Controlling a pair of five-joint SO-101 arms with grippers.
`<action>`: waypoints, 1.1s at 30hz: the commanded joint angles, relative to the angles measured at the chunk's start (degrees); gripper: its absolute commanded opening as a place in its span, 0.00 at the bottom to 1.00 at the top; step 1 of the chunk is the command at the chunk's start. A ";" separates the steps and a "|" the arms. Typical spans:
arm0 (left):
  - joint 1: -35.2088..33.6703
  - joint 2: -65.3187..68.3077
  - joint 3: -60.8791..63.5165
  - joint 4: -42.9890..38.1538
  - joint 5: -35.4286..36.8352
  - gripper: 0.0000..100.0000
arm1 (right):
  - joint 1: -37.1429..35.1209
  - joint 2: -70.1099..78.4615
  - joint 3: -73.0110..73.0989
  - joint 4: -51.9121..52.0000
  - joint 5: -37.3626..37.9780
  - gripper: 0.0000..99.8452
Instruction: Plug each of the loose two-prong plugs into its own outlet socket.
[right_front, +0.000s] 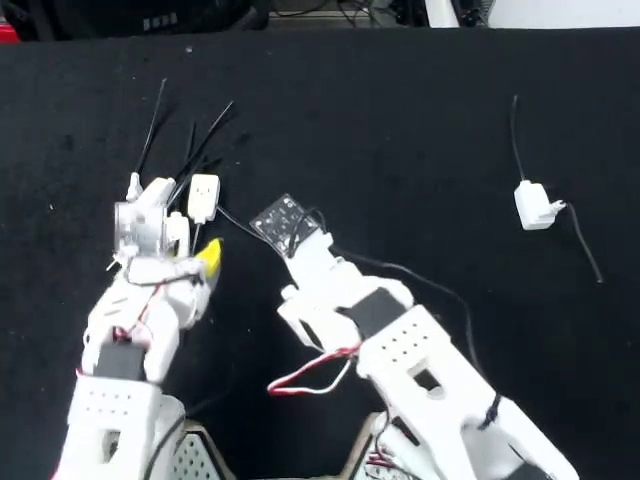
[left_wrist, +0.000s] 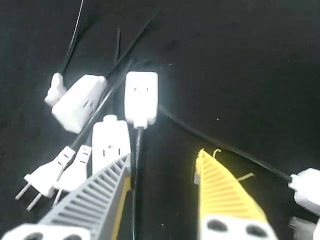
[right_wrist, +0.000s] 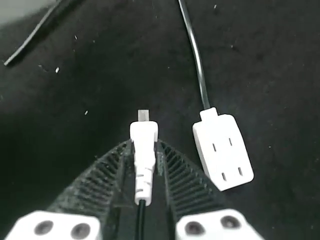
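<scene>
High view of a black table (right_front: 420, 100) with two white arms. We take the white outlet socket (right_front: 203, 197) by the left arm as our landmark. The left gripper (left_wrist: 162, 157) hangs just short of this socket, its grey and yellow fingers part open with nothing between them. We judge it stands open there to pin a socket while a plug goes in.

Just beside the landmark lie a tilted socket (left_wrist: 77, 102) and a third socket (left_wrist: 111, 142), the third right at the grey finger's tip. Past those, farther from the landmark, a loose plug (left_wrist: 44, 179) and a second loose plug (left_wrist: 75, 167) lie side by side, not yet plugged in.

The right gripper (right_wrist: 144, 146), near the landmark on its other side, is clamped on a white plug (right_wrist: 144, 131). It pinches the plug's body so the prongs jut forward, free to enter slots. A flat socket (right_wrist: 222, 150) lies just beside that plug, slots up. We cannot tell whether it is the landmark. Well apart from the landmark, a white block (right_front: 535, 205) with a cord lies alone.
</scene>
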 joint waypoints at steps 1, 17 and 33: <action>0.31 19.69 -14.46 -3.16 -0.44 0.21 | 3.34 2.59 -3.74 0.35 1.41 0.01; 8.92 73.58 -48.92 -9.49 3.60 0.21 | 10.37 16.13 -9.63 0.26 1.58 0.01; 7.34 85.63 -60.18 14.95 3.60 0.21 | 16.88 16.57 -11.47 -0.53 3.16 0.01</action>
